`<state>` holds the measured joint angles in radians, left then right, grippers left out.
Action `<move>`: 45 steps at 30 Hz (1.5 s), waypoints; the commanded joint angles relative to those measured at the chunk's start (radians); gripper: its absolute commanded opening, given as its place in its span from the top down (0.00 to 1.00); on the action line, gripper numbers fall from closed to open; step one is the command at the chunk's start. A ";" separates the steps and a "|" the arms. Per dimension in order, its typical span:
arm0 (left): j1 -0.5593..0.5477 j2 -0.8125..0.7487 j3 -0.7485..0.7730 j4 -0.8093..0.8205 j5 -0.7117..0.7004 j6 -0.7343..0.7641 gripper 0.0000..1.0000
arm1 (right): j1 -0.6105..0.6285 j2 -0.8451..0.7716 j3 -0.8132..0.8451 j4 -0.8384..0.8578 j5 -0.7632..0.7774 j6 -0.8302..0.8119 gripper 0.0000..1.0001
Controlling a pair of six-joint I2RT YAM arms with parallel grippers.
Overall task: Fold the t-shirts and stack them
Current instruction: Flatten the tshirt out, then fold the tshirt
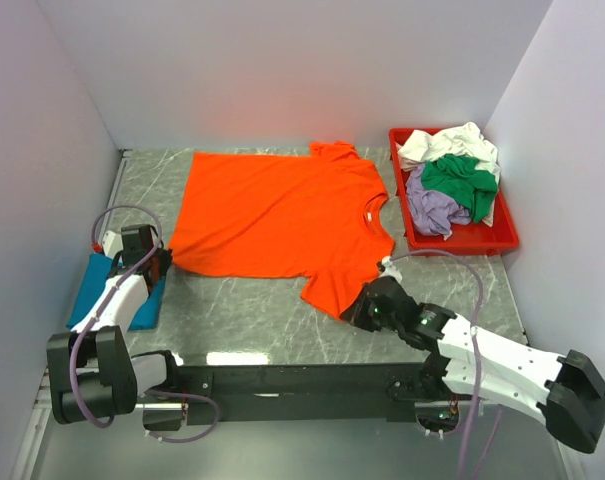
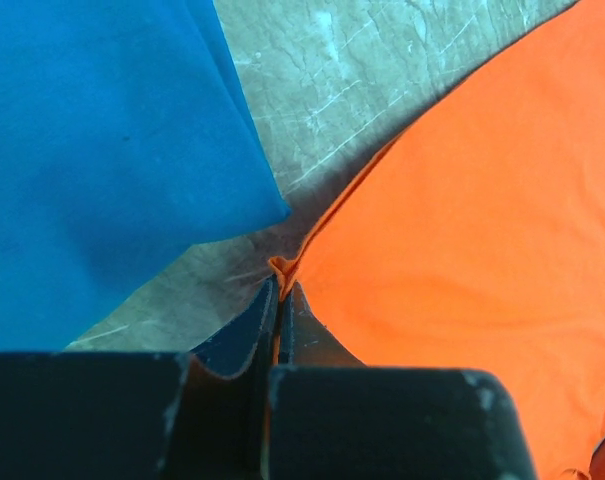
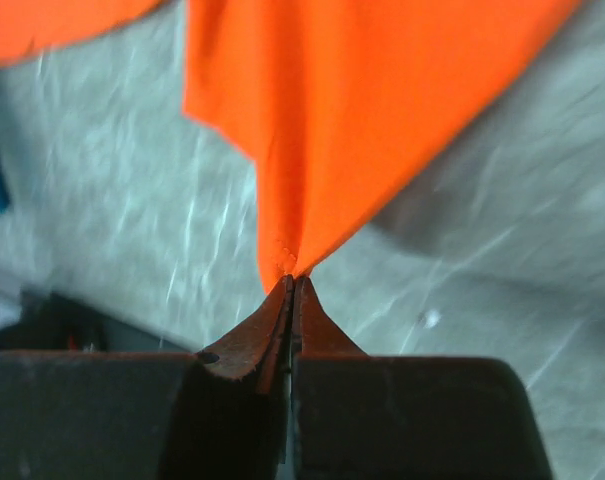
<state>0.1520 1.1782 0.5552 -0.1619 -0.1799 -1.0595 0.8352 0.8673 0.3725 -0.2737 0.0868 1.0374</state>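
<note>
A bright orange t-shirt (image 1: pixel 277 215) lies spread flat on the grey marble table, neck to the right. My left gripper (image 1: pixel 163 262) is shut on its near-left hem corner; the pinched orange cloth (image 2: pixel 280 268) shows between the jaws in the left wrist view. My right gripper (image 1: pixel 354 312) is shut on the tip of the near sleeve (image 1: pixel 332 290); the orange cloth (image 3: pixel 332 120) rises from the closed jaws in the right wrist view. A folded teal-blue t-shirt (image 1: pixel 87 290) lies under my left arm and also shows in the left wrist view (image 2: pixel 92 150).
A red plastic tray (image 1: pixel 502 240) at the back right holds crumpled white (image 1: pixel 447 145), green (image 1: pixel 462 180) and lavender (image 1: pixel 432 212) shirts. White walls close in on the left, back and right. The table's front edge runs along the arm bases.
</note>
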 commanded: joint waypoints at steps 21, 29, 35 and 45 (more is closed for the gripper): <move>0.003 -0.045 0.031 -0.011 -0.015 0.033 0.99 | -0.299 -0.056 0.055 -0.145 0.015 -0.190 0.42; 0.003 -0.046 0.035 -0.013 -0.001 0.032 0.99 | -0.527 0.111 0.054 0.007 -0.117 -0.266 0.46; 0.003 -0.060 0.034 -0.019 -0.004 0.039 0.99 | -0.527 0.157 0.042 0.065 -0.130 -0.252 0.47; 0.004 -0.058 0.020 -0.021 -0.003 0.033 0.99 | -0.528 0.229 0.026 0.136 -0.128 -0.247 0.66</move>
<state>0.1520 1.1404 0.5560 -0.1894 -0.1814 -1.0367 0.3134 1.0847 0.4034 -0.1925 -0.0463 0.7979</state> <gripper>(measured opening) 0.022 0.365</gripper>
